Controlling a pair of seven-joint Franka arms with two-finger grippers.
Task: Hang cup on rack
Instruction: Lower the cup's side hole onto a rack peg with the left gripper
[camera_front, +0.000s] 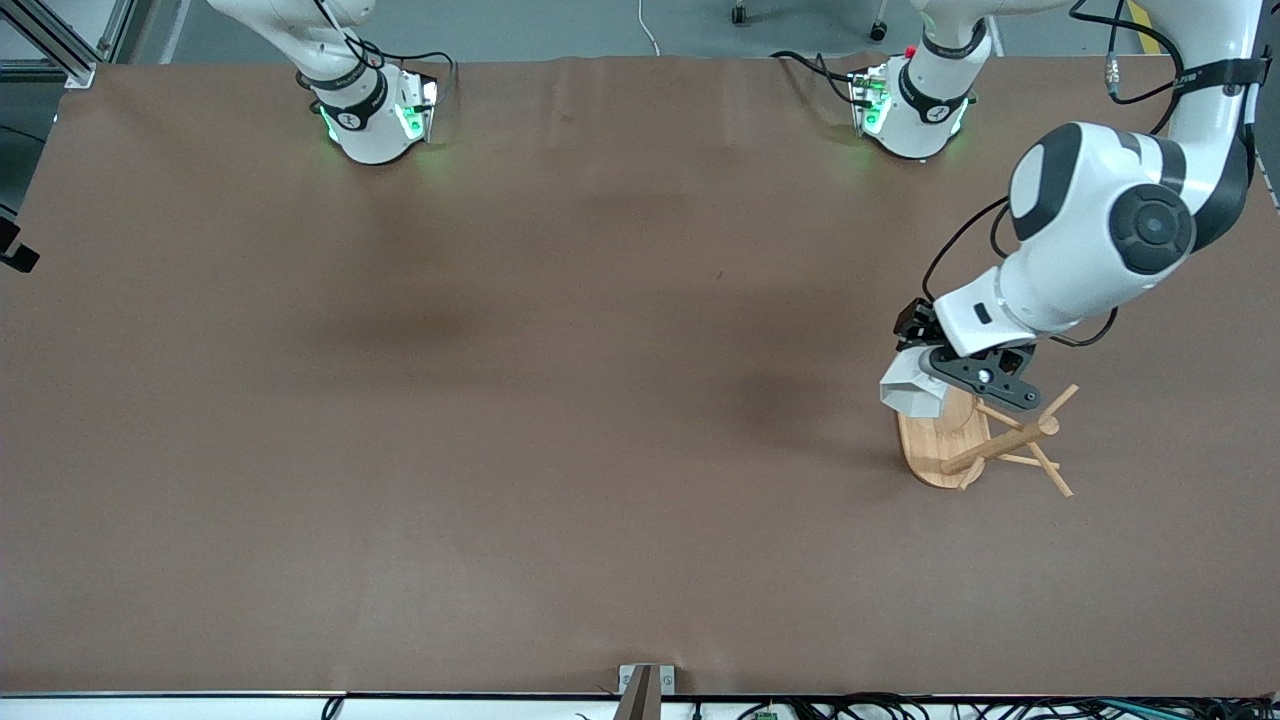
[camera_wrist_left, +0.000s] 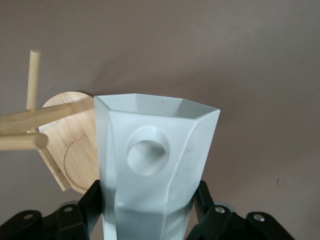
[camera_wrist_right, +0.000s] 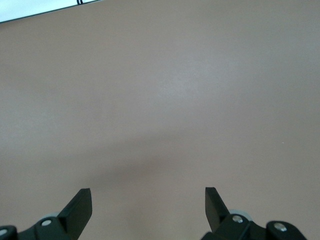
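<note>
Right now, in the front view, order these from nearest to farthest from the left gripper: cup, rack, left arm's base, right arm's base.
1. The cup, held in the left gripper, which is shut on it, over the rack.
2. The rack, just below the gripper, at the left arm's end of the table.
3. The left arm's base, at the table's top edge.
4. The right arm's base, toward the right arm's end.

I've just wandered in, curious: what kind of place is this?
Probably a robotics lab or test bench: two white arms bolted along a brown-covered table, loose cables at its edges, and the left gripper holding a white cup over a bamboo rack.
</note>
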